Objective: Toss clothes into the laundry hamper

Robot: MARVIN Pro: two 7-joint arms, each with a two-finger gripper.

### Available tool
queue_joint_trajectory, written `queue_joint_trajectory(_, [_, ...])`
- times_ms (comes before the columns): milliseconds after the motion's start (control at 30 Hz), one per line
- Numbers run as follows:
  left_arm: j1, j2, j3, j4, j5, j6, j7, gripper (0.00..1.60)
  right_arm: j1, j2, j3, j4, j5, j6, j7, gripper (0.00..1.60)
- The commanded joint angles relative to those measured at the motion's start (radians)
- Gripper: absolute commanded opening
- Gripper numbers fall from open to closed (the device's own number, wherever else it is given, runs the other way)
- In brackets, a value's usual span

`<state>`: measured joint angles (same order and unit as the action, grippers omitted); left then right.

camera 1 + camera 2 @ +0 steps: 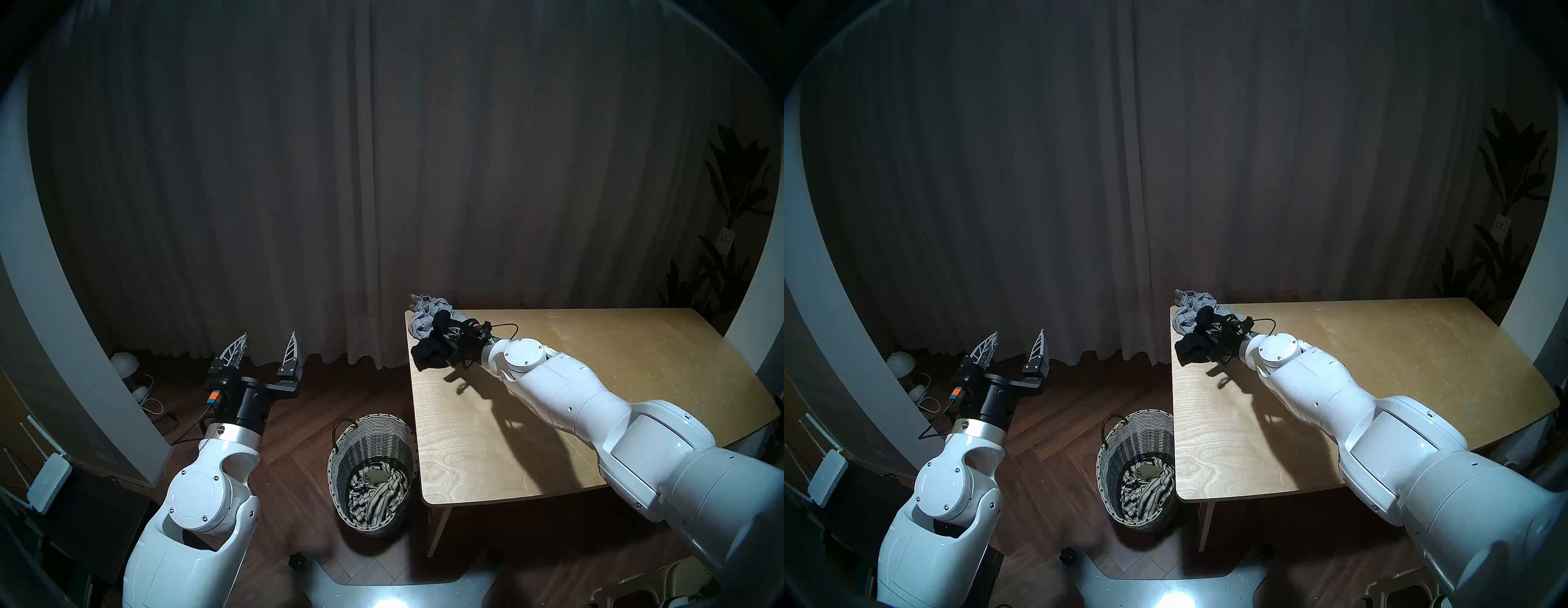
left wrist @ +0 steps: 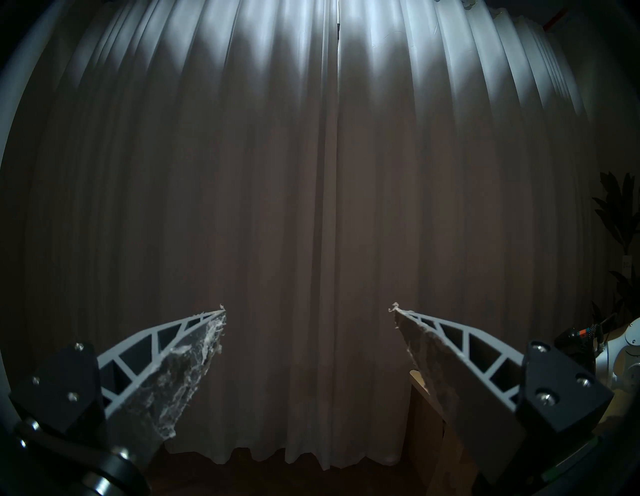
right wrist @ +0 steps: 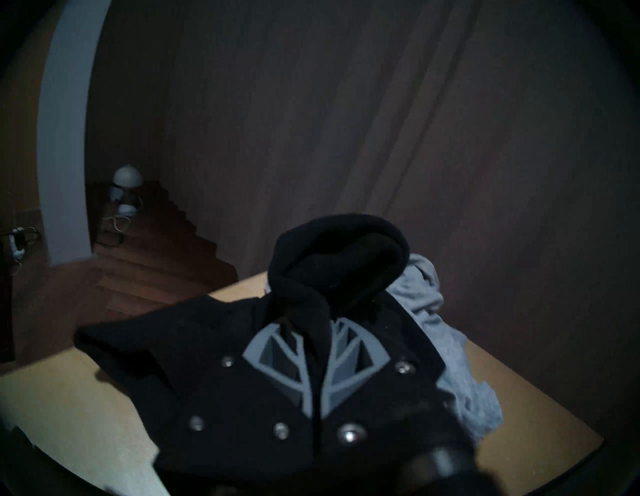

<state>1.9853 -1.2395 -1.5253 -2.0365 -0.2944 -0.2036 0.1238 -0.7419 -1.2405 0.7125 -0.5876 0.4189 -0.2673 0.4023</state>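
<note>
The black garment is held clamped in the right gripper at the table's far left corner, the laundry hamper lying below the left edge.

Room, dimly lit: pleated floor-length curtains span the whole back, brightest near the top in the left wrist view. Dark herringbone wood floor; pale plywood table with rounded corners at right of frame; white pillar at left. Leafy plant at far right, white mushroom lamp and cables by the pillar, white router at lower left.
</note>
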Motion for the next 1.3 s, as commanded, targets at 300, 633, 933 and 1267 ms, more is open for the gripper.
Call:
queue_joint_trajectory(300, [0.022,0.006,-0.02,-0.046,-0.005,-0.02,-0.003,1.6,-0.048,0.106,0.074,-0.249,0.167,-0.031,0.301,0.0])
queue_joint_trajectory(633, [0.072,0.008,-0.065,-0.039,-0.013,-0.023,0.004,1.6,-0.078,0.051,0.069,-0.367,0.274,-0.019,0.462,0.0])
queue_joint_trajectory(933, [0.161,-0.011,-0.119,-0.053,-0.039,-0.052,0.041,1.6,-0.034,-0.055,-0.013,-0.331,0.174,0.078,0.313,0.0])
queue_joint_trajectory(1267, [0.211,-0.022,-0.152,-0.053,-0.061,-0.072,0.061,1.6,0.023,-0.156,-0.119,-0.183,0.105,0.178,0.144,0.0])
